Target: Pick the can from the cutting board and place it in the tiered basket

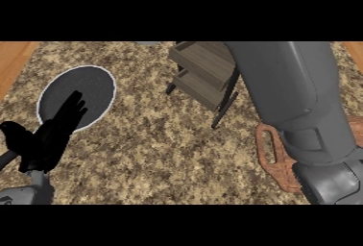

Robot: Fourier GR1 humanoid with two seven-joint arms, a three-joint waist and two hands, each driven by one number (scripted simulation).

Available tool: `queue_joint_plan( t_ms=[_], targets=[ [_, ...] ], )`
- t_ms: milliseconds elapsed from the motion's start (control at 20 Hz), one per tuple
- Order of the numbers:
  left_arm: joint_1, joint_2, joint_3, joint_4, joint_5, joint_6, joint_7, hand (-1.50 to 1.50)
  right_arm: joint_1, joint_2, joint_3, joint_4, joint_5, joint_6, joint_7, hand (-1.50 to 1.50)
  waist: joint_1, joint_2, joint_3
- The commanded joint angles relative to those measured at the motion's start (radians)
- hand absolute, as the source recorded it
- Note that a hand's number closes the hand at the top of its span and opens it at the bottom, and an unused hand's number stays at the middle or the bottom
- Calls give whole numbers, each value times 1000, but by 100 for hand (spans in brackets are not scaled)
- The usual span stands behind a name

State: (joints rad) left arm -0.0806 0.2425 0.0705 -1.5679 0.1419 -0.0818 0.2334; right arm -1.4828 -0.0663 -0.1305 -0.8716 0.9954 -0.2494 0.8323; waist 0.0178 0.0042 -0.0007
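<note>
Left hand (pixel 50 137): lower left, fingers straight and upright, holding nothing; judged parked out of the way.
Cutting board (pixel 273 161): lower right on the speckled desk (pixel 156 139), mostly covered by the right forearm (pixel 297 96), which ran to the top edge. Its hand lay out of view, so its state could not be told.
Can: nowhere visible; place, heading and long axis could not be told.
Plate (pixel 89 84): upper left.
Tiered basket (pixel 202 67): top centre, beside the forearm, probably the arm's goal.

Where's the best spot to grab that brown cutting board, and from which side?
Probably its handle loop, coming from the view's left. The slot in it lets fingers hook through, and the right forearm covers most of the rest of the cutting board.
</note>
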Motion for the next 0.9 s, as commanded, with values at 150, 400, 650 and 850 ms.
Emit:
queue_joint_plan(
  t_ms=[150,400,650,850],
  targets=[
    [13,-33,-20,18,-29,11,-45,0,-23,-8,-111,-58,-76,-168,8,-150,-5,-1,0],
    [0,-6,18,21,-12,8,-17,0,-22,-16,-179,-133,-115,-281,40,-150,-9,-3,0],
    [31,-23,-9,-11,-46,26,-19,0,55,-125,-188,-301,-104,-231,61,-150,-30,-12,1],
    [72,-21,6,-52,-16,13,11,0,112,-168,-192,-464,-73,-181,162,-150,-38,-18,1]
  ],
)
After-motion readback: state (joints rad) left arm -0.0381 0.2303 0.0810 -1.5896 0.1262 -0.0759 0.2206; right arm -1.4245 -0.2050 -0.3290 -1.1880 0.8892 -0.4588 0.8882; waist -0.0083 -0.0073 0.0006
